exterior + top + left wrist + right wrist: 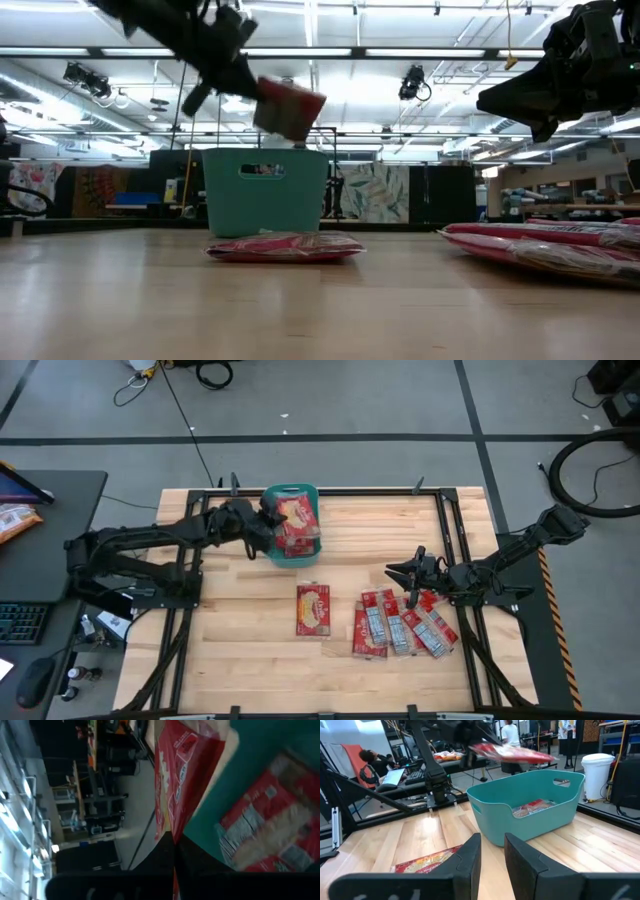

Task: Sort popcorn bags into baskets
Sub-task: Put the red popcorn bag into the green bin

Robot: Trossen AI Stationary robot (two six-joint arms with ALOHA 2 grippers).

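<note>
Nearest the table's front edge, at least five popcorn bags (398, 628) lie fanned together on the wooden table (240, 650), with a lone popcorn bag (313, 608) flat beside them toward the middle. Just above the fanned group hangs the right gripper (406, 572), its fingers (467, 857) parted with nothing between them (it points toward the tub). Farther back stands the teal basket (272, 550) with a packet (536, 807) already lying inside. Over its rim the left gripper (268, 513) is clamped on one red popcorn bag (290, 108), held tilted in the air above the basket's opening.
</note>
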